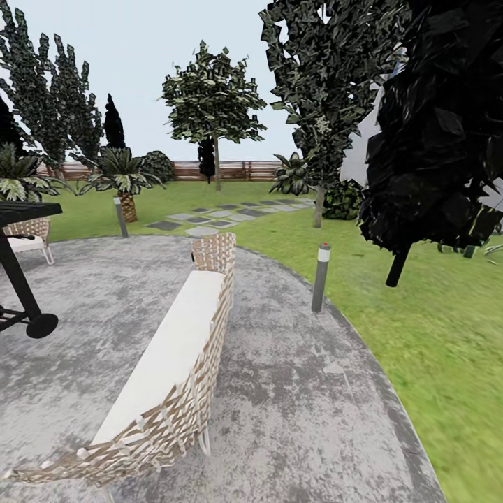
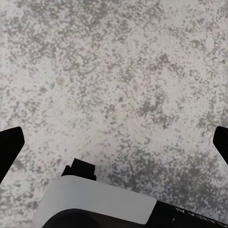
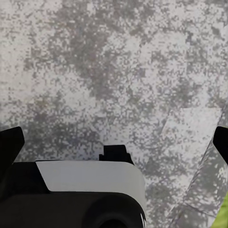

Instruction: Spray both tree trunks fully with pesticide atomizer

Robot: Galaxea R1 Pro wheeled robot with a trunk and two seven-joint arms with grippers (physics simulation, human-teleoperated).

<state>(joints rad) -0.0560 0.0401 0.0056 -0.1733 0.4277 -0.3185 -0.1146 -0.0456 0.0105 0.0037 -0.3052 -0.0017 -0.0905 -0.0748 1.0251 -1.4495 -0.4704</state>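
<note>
Trees (image 1: 215, 112) far beyond open jaws.

Wicker bench (image 1: 175, 363) ahead; open paving (image 1: 300, 419) rightward.

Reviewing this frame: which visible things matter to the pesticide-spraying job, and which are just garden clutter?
Job, likely: middle tree, nearer tree, lawn.
Just there: wicker bench, grill, bollard light, palm, black tree, stepping stones.
</note>
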